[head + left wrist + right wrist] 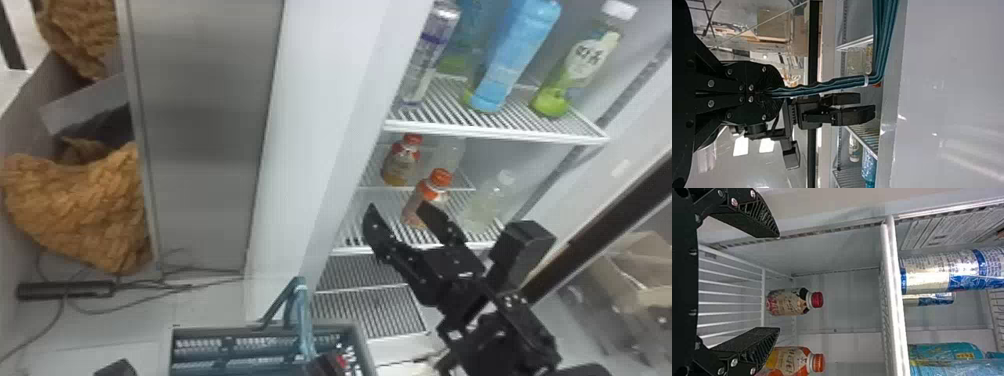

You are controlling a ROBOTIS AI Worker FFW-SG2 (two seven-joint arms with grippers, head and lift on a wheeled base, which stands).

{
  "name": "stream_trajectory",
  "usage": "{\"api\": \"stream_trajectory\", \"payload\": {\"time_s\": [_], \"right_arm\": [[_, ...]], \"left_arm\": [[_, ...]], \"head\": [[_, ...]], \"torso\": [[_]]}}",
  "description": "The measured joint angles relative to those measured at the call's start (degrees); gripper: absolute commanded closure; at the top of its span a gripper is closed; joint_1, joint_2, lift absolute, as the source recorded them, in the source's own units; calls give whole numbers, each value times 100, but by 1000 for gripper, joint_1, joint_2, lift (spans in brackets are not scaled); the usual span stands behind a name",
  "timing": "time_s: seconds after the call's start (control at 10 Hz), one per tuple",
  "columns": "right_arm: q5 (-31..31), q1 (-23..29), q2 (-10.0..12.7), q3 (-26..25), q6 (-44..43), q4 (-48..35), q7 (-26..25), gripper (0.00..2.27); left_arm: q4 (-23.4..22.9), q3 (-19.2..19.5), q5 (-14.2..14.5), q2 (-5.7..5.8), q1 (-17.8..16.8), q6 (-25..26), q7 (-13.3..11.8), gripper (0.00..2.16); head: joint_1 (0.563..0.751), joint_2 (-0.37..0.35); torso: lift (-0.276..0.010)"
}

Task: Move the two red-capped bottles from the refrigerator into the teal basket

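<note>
Transfer, as judged: none done, two bottles left. Item, one squat, rounded, red-capped clear bottle (400,162), farther back; item, one matching orange-red-capped bottle (413,207), nearer; both upright on a white wire refrigerator shelf (345,250). Black right hand (398,206), flat fingers apart, near the closer bottle. Rectangular, slotted teal basket (225,327); its smooth, ridged teal handle (828,87) clamped in the black left hand (779,93).

Front red-capped bottle (434,191), rear red-capped bottle (400,161) upright on shelf (350,249); teal basket (365,345), handle (301,315) raised.
</note>
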Motion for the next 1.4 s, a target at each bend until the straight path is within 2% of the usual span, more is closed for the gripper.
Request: {"api": "stream_trajectory", "payload": {"time_s": [0.4, 0.8, 1.4], "right_arm": [[365, -585, -38, 47, -810, 1058, 137, 182], [379, -1417, -91, 103, -1213, 2416, 725, 182], [746, -2208, -129, 295, -1691, 3469, 767, 182]], "left_arm": [[16, -14, 15, 12, -29, 1, -1, 1156], [34, -30, 21, 20, -43, -3, -5, 1156], [43, -41, 26, 11, -41, -10, -8, 1156]], "head": [[695, -350], [695, -350], [695, -350]], "torso": [[-224], [-224], [-224]]}}
